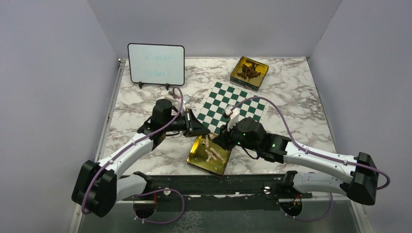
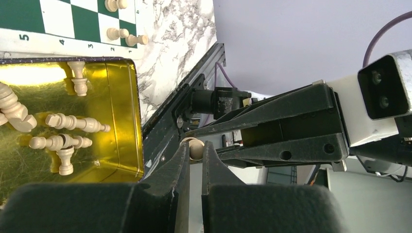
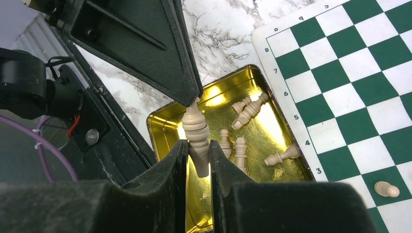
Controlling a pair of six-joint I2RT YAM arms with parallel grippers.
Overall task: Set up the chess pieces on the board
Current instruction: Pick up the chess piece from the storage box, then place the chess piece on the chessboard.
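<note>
Pale grey walls (image 1: 48,73) box in a white-and-grey marbled worktop (image 1: 141,102) on three sides, with a metal rail (image 1: 109,111) along its left edge. At the back stand a black-framed whiteboard (image 1: 156,64) and a square gold tin of dark pieces (image 1: 260,80). The flat green-and-white checked board (image 1: 233,102) lies mid-worktop, with a few small cream pieces (image 2: 118,34) on squares near its numbered border. Just beside that border sits a second gold tin (image 3: 163,127), holding several loose cream chess pieces (image 3: 248,109) on their sides. Above this tin the two arms meet. The right gripper (image 3: 198,143) has its jaws clamped on the lower half of a tall pale cream chess piece (image 3: 195,127), and the left gripper (image 2: 195,146) has its jaws closed on the same piece's rounded head. Each gripper's black body crowds the other. Bare marble shows left of the second tin and right of the board.
</note>
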